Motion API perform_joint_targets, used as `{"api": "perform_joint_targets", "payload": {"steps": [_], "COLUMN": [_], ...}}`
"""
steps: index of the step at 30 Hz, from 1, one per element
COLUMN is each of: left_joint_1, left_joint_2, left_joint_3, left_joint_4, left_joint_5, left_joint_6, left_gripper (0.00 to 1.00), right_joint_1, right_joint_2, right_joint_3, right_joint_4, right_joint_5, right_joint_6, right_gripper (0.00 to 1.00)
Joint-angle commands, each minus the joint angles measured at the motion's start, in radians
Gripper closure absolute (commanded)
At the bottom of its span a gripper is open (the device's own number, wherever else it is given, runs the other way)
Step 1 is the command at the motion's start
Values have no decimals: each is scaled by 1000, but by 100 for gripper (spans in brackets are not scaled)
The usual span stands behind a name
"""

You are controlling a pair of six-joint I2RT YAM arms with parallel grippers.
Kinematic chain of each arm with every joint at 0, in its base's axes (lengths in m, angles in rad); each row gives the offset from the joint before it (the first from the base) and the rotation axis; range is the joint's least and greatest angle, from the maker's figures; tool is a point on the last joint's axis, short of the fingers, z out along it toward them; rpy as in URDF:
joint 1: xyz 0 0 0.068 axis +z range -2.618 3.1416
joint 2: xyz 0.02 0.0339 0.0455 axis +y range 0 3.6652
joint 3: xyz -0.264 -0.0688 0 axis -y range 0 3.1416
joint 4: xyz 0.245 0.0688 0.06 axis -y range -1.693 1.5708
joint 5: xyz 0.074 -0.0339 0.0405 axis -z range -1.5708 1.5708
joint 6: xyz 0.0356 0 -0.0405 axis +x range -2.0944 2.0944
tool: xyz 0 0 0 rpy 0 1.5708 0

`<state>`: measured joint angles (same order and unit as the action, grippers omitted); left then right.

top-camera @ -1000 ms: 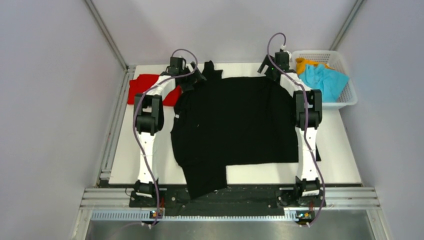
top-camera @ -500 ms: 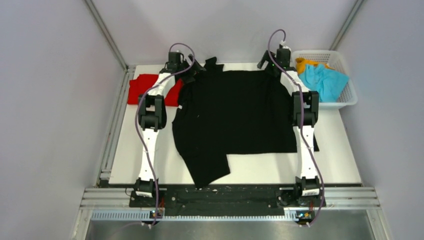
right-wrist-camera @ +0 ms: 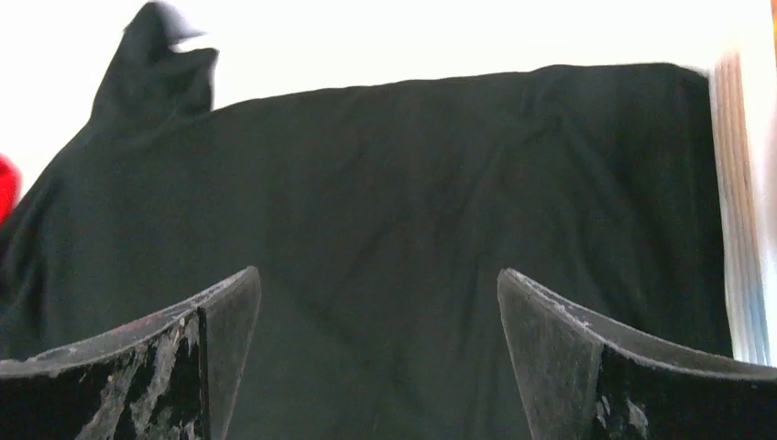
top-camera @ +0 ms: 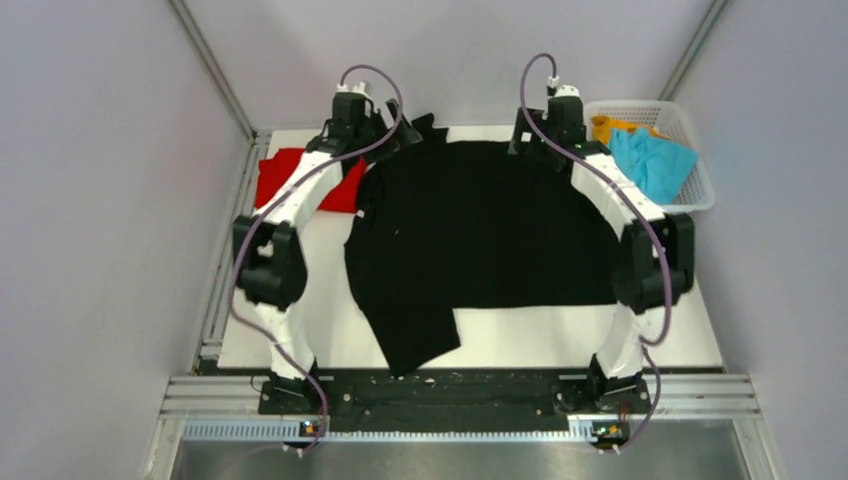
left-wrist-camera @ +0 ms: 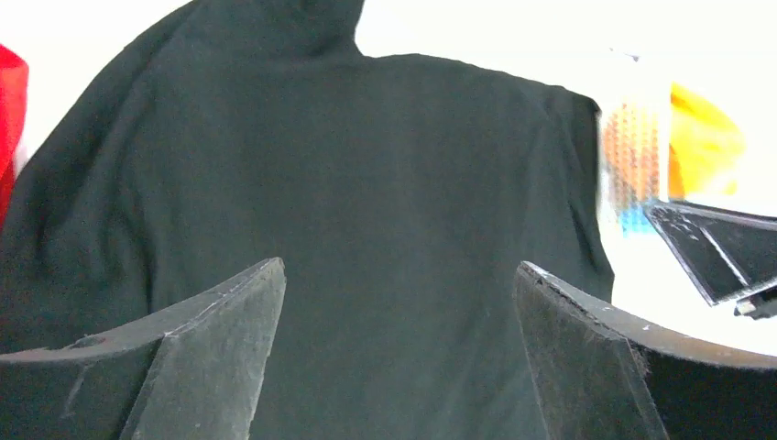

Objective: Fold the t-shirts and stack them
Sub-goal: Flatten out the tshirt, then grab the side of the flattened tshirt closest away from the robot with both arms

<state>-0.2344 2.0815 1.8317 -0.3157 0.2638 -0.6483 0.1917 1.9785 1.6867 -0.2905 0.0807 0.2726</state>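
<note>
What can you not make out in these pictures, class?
- Top view: far corners of the black t-shirt, hidden under the left arm and right arm.
- Top view: red t-shirt, partly covered by the left arm.
- Left wrist view: basket and orange garment, blurred, overexposed.
- Right wrist view: basket cut by right edge.

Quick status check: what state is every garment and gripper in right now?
Black shirt: spread out, unfolded.
Red shirt: folded, far left.
Cyan garment: crumpled in basket.
Orange garment: bunched in basket.
Left gripper: open, raised above black shirt.
Right gripper: open, raised above black shirt.
</note>
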Motion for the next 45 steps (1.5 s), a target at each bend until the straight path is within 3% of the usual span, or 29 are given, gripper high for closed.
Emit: {"api": "perform_joint_targets", "payload": {"steps": [1,8,12,16,21,27,35,40,43,45], "left_joint_1": [-87,-342,-495,-653,-836,-899,-910,-910,-910,-910], "left_joint_2": [-391,-778,-880,-884,-884,-894,-889,-848,-815,-792], "left_joint_3": [-331,-875,-1004,-1028,-1079,-1182,-1278,-1257,-1242,-1226], "left_joint_4": [28,13,-90,-223,-356,-399,-359,-319,-301,-303], "left_joint_5": [-131,-364,-462,-449,-421,-285,-294,-328,-345,-361], "left_joint_6": [84,39,-44,-99,-110,-194,-277,-285,-293,-300], "left_gripper": [1,1,1,4,4,6,27,41,54,71], "right_joint_1": [37,60,54,52,51,52,51,52,51,51], "right_joint_2": [-364,-866,-1069,-1179,-1150,-1138,-1124,-1113,-1109,-1110], "right_joint_3": [-369,-910,-1074,-1145,-1102,-1076,-1091,-1091,-1093,-1093], "right_joint_4": [79,202,220,207,63,-10,5,14,14,14], "right_joint_5": [59,58,63,85,120,159,168,166,174,176], "right_joint_6": [75,232,266,311,279,268,266,266,266,267], "right_gripper": [1,1,1,1,1,1,1,1,1,1]}}
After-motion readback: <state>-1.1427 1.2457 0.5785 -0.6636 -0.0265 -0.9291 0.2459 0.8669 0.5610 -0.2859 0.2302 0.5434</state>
